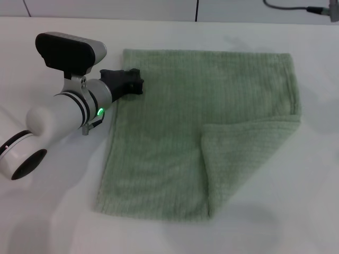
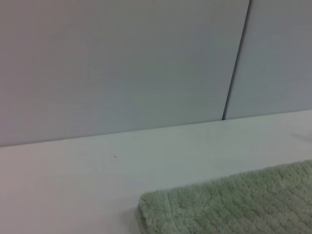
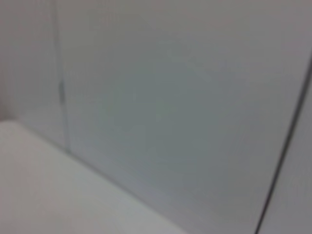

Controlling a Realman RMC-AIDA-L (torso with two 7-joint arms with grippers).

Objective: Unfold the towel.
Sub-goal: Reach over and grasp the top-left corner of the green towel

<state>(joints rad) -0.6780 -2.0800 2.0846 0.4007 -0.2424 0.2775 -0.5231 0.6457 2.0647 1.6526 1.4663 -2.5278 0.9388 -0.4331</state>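
Note:
The pale sage-green towel (image 1: 175, 132) lies on the white table (image 1: 47, 211), mostly spread flat. Its near right part is folded over as a flap (image 1: 249, 153), with a fold edge running from mid-right toward the near edge. My left gripper (image 1: 130, 80) is black and sits low at the towel's left edge, near its far left corner. The left wrist view shows a corner of the towel (image 2: 234, 204) on the table. My right gripper shows in no view; the right wrist view holds only wall and table.
A grey panelled wall (image 2: 122, 63) with a dark seam stands behind the table. A dark cable (image 1: 296, 7) hangs in the air at the far right. White table surface surrounds the towel on all sides.

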